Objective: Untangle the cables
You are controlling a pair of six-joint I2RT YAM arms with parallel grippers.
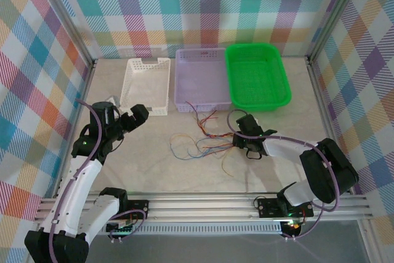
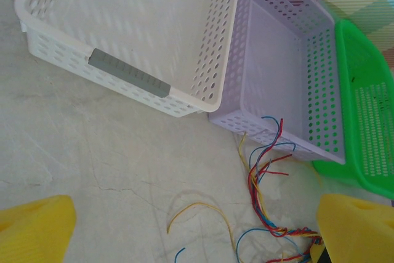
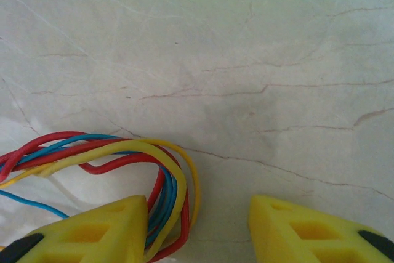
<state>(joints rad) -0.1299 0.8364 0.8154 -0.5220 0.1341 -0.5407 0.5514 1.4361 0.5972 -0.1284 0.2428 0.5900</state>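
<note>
the cables [image 1: 203,141] lie loose on the middle of the bench [image 1: 154,170], just in front of the near wall of the lavender basket [image 1: 200,84], with a few ends reaching up to that wall. from above they are so thin that single strands and their crossings are hard to make out, and the end of the bunch beside the right gripper [image 1: 241,144] is hidden by the gripper's dark body. the right wrist view brings that end close: red, blue and yellow cables [image 3: 123,152] curve in one loop that runs off the left and bottom edges, so how they cross there cannot be told. the left wrist view shows the far ends of the cables [image 2: 265,170] fanned out at the foot of the lavender basket [image 2: 271,60], with the white basket [image 2: 123,23] to its left and the green basket [image 2: 363,121] cut off at the right edge; the tangle's lower part runs out of that frame. the right gripper [image 3: 198,210] is partly open, grasping nothing; the loop sits in the gap, lying against one of its yellow fingers [image 3: 101,229]. the left gripper [image 2: 196,214] is spread wide and released, above bare bench at the near corner of the white basket [image 1: 148,84], apart from the cables.
</note>
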